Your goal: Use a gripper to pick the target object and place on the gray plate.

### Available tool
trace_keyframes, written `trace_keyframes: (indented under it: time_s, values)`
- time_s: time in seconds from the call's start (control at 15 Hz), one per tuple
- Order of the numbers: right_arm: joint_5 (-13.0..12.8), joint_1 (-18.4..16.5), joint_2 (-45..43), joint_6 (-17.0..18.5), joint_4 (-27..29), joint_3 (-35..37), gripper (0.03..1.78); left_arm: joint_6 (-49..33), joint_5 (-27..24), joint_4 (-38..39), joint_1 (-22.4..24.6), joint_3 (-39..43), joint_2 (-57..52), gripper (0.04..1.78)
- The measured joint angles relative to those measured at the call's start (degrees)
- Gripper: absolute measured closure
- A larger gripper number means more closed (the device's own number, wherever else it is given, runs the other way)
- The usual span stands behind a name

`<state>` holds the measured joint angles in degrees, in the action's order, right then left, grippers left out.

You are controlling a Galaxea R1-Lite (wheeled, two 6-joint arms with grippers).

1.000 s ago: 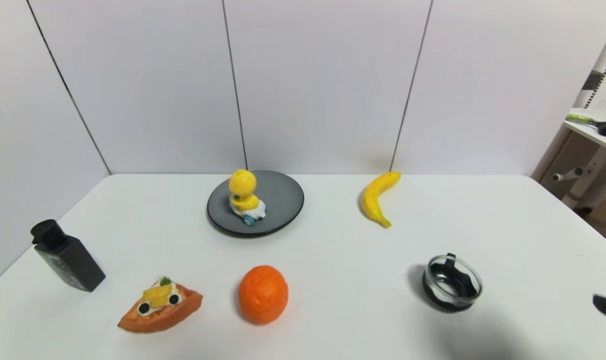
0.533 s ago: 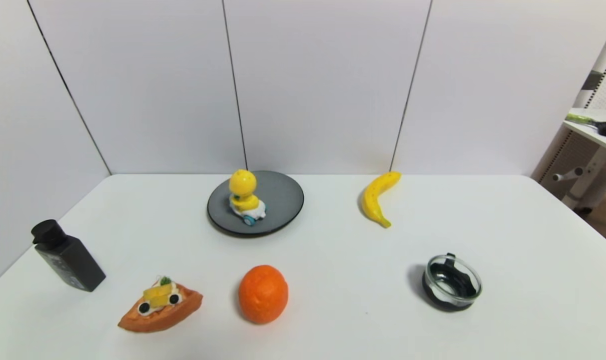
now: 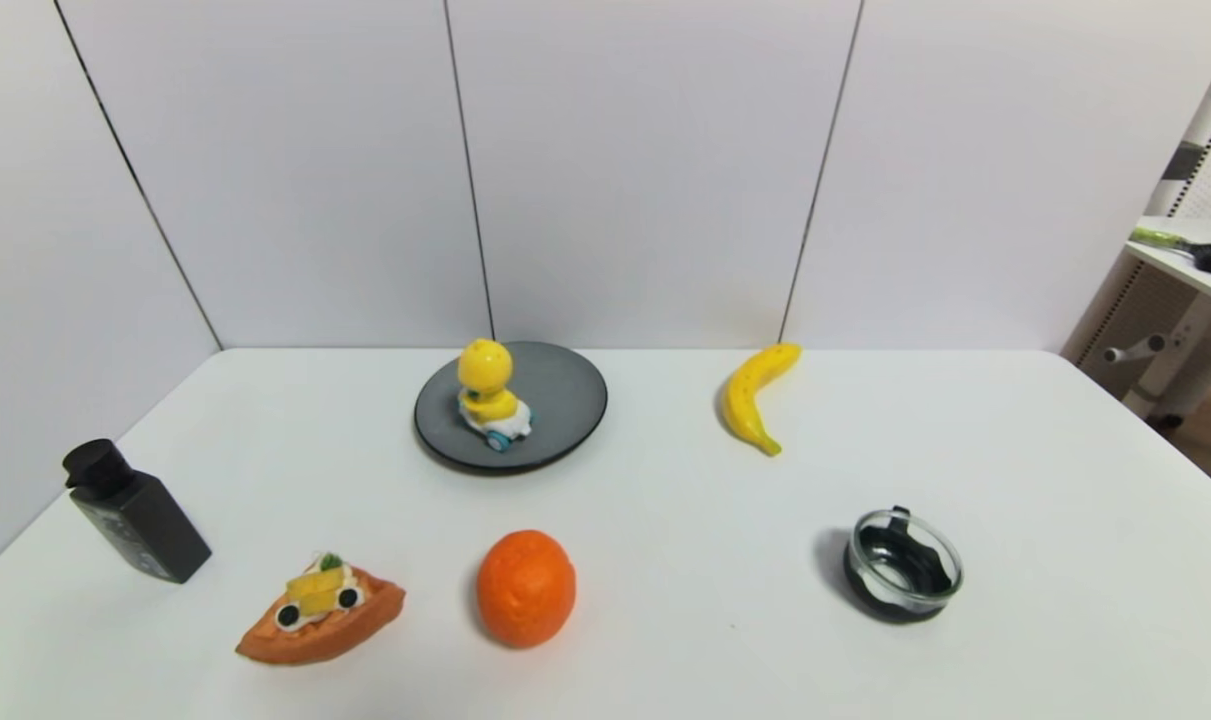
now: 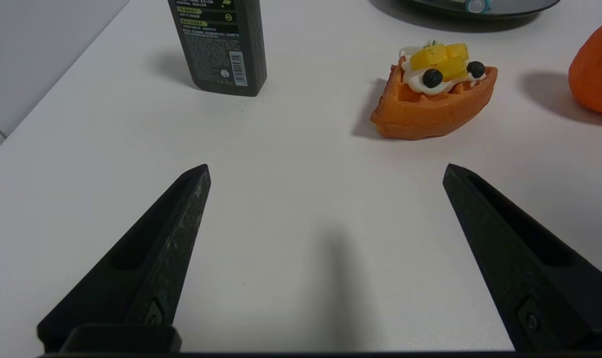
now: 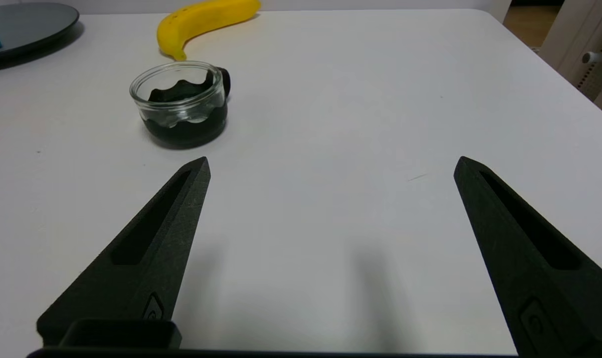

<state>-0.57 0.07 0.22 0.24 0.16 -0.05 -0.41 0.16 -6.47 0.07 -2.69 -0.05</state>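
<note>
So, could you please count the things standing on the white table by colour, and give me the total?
Yellow: 2, the yellow plastic duck toy and the yellow curved banana.
Orange: 2, the round orange fruit and the orange waffle slice.
Black or dark gray: 2, the round dark gray plate and the black rectangular bottle.
Clear: 1, the small glass bowl.
Total: 7.

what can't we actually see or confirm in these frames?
- Duck: head view shows it upright on the plate; both wrist views cut it off at the edge.
- Bottle: cap cut off in the left wrist view; label print too small to read.
- Left gripper and right gripper: both open and empty over the table, but out of the head view.
</note>
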Motion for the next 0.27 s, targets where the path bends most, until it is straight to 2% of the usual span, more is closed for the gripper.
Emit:
trace_keyframes:
  time_s: [0.27]
  values:
    - [0.0, 0.0, -0.3, 0.2, 0.1, 0.0, 0.12, 0.0, 0.0, 0.0, 0.0, 0.0, 0.0, 0.13]
